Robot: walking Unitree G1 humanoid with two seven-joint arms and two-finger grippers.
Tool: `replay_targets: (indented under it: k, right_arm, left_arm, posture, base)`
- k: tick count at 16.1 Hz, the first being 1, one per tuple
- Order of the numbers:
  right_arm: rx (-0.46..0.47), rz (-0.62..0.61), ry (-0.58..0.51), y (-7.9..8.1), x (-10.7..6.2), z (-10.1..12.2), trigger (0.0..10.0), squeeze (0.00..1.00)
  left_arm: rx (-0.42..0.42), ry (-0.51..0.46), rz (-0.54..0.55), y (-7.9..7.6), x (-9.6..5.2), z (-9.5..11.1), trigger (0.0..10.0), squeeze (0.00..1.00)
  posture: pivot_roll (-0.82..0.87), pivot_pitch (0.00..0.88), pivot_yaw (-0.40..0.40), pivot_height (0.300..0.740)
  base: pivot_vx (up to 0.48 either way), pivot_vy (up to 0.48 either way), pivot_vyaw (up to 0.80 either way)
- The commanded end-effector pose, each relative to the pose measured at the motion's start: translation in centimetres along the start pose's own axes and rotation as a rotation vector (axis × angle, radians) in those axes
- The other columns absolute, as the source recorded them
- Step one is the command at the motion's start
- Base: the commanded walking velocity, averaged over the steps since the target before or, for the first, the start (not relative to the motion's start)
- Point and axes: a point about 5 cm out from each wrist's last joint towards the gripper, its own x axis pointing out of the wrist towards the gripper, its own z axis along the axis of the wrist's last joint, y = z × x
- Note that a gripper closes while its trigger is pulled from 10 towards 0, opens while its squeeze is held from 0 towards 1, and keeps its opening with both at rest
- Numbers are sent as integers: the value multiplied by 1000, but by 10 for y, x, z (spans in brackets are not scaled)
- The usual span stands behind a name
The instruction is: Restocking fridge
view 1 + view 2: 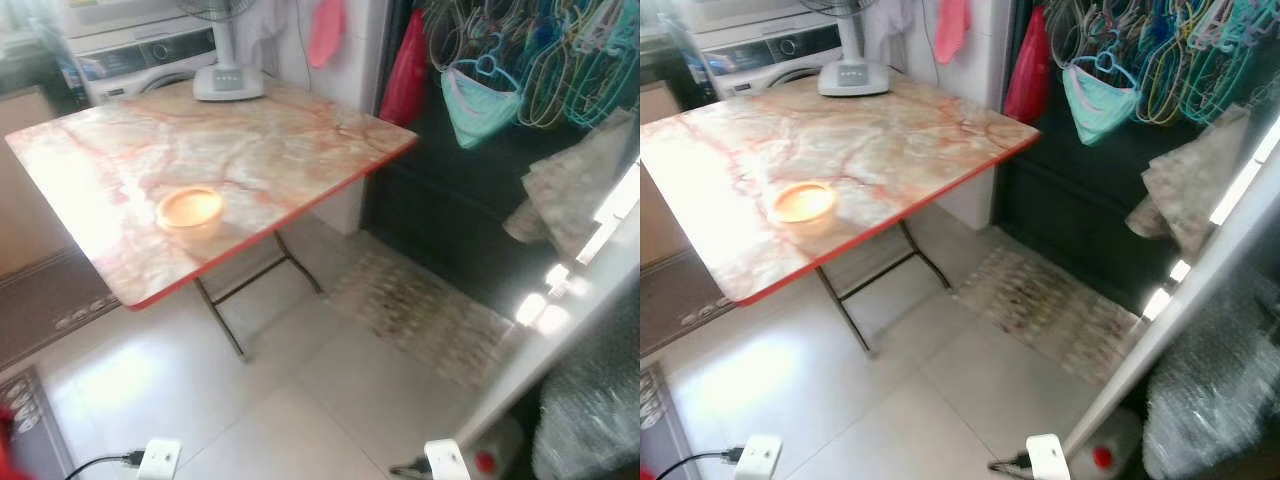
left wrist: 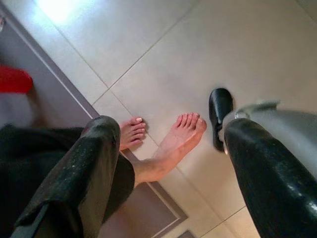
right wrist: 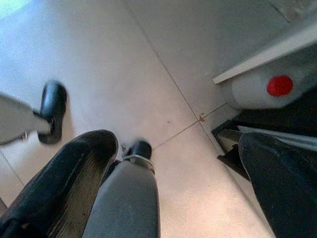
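Bowl (image 1: 189, 209) sits on folding table (image 1: 300, 140); both grippers hang spread over floor (image 2: 208, 44).

Folding table (image 1: 260, 140) blocks left; tiled floor (image 1: 300, 400) open ahead; person's bare feet (image 2: 168, 144) near left pincer (image 2: 168, 163).

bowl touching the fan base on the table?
Apart. The left eye view shows the orange bowl near the table's front edge and the fan base at the far edge, bare tabletop between.
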Motion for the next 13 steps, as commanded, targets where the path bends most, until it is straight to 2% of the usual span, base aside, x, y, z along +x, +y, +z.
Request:
replay_targets:
  k: [1, 8, 12, 13]
  right_arm:
    - [16, 4, -32, 3, 1, 11, 10000, 0]
    - [-2, -9, -28, 2, 1, 10, 10000, 0]
    - [-16, -11, -24, 3, 1, 8, 10000, 0]
    - [18, -16, -29, 3, 1, 8, 10000, 0]
  left_arm:
    - [-18, 33, 9, 3, -2, -10, 10000, 0]
    - [-13, 36, 11, 3, -2, -10, 10000, 0]
    - [-1, 40, 18, 5, -2, -10, 10000, 0]
    - [-4, 40, 20, 5, -2, -10, 10000, 0]
  posture:
    - [41, 0, 0, 740]
    - [40, 0, 6, 740]
    - [40, 0, 6, 740]
    - [43, 0, 5, 740]
  base:
    - [0, 0, 0]
    - [0, 0, 0]
    - [187, 0, 722]
    - [259, 0, 0]
